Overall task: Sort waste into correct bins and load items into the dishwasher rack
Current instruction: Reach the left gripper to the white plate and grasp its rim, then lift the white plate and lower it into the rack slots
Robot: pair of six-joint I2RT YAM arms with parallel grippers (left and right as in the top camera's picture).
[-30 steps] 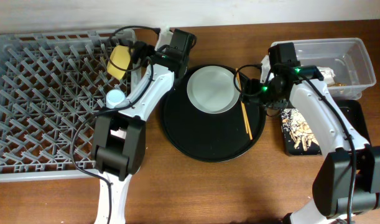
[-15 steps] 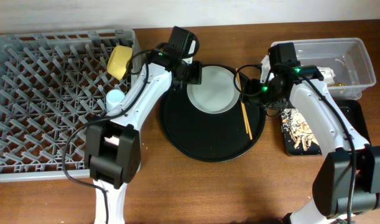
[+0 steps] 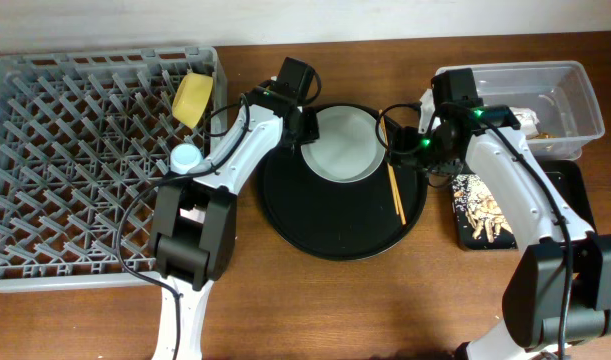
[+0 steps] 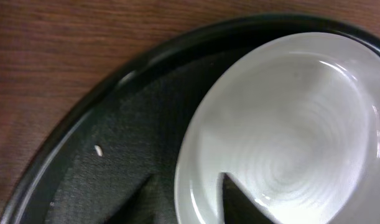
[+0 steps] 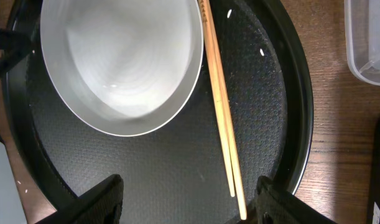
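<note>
The pale plate (image 3: 342, 143) lies at the back of the round black tray (image 3: 330, 215). My left gripper (image 3: 303, 128) is at its left rim. In the left wrist view one finger (image 4: 239, 199) rests inside the plate (image 4: 289, 124) and the other sits outside it, so the left gripper (image 4: 199, 205) is closing on the rim. Right of the plate lie the chopsticks (image 3: 395, 190). My right gripper (image 3: 422, 160) hovers open over them. Their near end (image 5: 233, 180) lies between the right gripper (image 5: 190, 202) jaws, close to the right finger. The yellow bowl (image 3: 193, 98) and blue cup (image 3: 185, 157) stand in the dishwasher rack (image 3: 75, 160).
A clear tub (image 3: 565, 90) with something white inside stands at the back right. In front of it a shallow black tray (image 3: 570, 215) holds brownish scraps (image 3: 480, 210). The rack fills the table's left side. My left arm's base stands at the rack's right edge.
My left gripper has swung right from near the yellow bowl to the plate's left rim, and its jaws have narrowed around it. The right arm has not moved.
</note>
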